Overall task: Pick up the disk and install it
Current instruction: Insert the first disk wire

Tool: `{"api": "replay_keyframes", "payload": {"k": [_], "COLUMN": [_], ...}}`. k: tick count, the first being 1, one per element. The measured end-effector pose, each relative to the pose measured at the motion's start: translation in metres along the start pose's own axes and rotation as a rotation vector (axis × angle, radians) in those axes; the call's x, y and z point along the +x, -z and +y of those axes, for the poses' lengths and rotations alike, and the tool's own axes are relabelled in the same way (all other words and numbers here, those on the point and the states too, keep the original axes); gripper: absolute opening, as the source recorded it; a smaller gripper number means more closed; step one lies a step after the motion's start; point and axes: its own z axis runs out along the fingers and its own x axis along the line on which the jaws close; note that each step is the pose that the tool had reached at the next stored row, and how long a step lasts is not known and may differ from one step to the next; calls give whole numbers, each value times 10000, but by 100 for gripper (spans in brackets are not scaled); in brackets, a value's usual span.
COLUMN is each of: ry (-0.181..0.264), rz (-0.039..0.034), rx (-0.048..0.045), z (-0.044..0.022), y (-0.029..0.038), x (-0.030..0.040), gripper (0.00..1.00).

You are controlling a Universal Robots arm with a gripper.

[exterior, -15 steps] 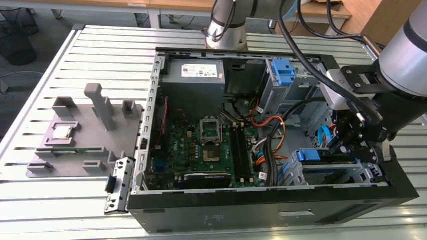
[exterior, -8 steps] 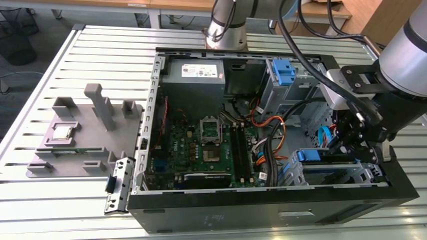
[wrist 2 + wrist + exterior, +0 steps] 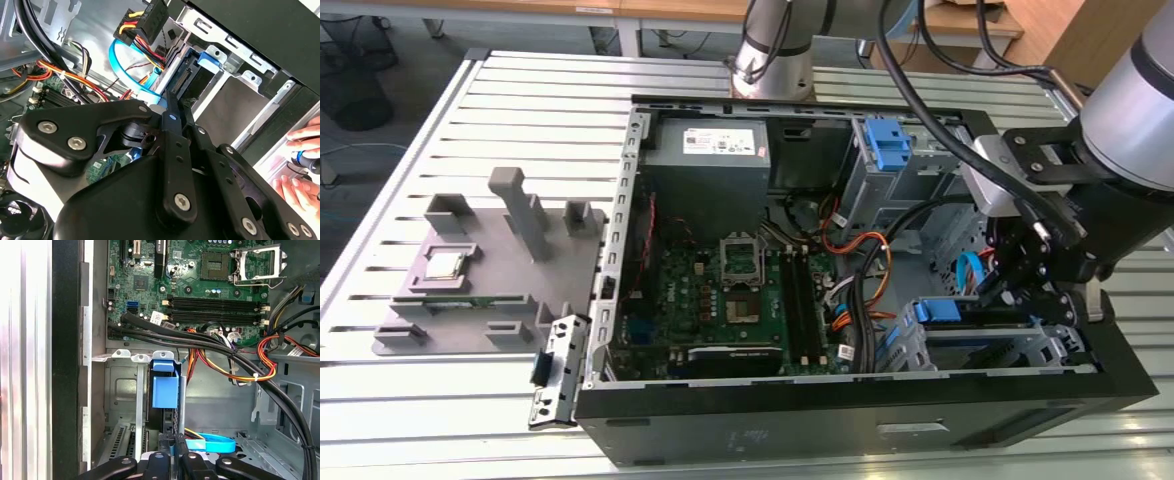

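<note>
1. The claw [image 3: 1034,300] sits low inside the computer case [image 3: 854,415], tight against the metal drive cage [image 3: 1014,350].
2. Black cable bundle [image 3: 210,342] and orange wires [image 3: 240,372] crowd the space beside the cage.
3. Blue flat cable [image 3: 212,444] lies just beside the claw.

Looking into the open computer case [image 3: 67,365]: the disk [image 3: 165,390] stands on edge in the metal drive cage [image 3: 125,405], blue carrier tab showing, with the gripper [image 3: 169,460] right at its near end. Green motherboard [image 3: 200,275] sits beyond (empty CPU socket [image 3: 257,262]), black cables [image 3: 210,342] draped across, a blue ribbon cable [image 3: 212,444] just beside the gripper.
</note>
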Motion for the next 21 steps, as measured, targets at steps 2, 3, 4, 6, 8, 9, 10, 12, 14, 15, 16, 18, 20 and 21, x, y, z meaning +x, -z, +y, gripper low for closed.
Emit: {"api": "replay_keyframes", "payload": {"k": [2, 3, 4, 6, 8, 9, 10, 12, 14, 15, 16, 18, 20, 21], "ry": [-15, -17, -17, -18, -17, -17, -17, -18, -21, -21, -22, -22, -22, -22], "rz": [-94, -115, -117, -123, -130, -130, -130, -131, -130, -129, -129, -129, -131, -137], "rx": [3, 3, 3, 3, 3, 3, 3, 3, 3, 3, 3, 4, 4, 4], "z": [0, 0, 0, 0, 2, 2, 3, 4, 5, 4, 4, 4, 4, 5], "y": [1, 1, 1, 1, -1, -1, -1, -4, -7, -7, -7, -7, -9, -18], "x": [1, 0, 0, 3, 5, 5, 5, 9, 16, 16, 16, 17, 17, 18], "gripper": [16, 16, 16, 16, 16, 16, 16, 16, 16, 16, 16, 16, 16, 16]}}
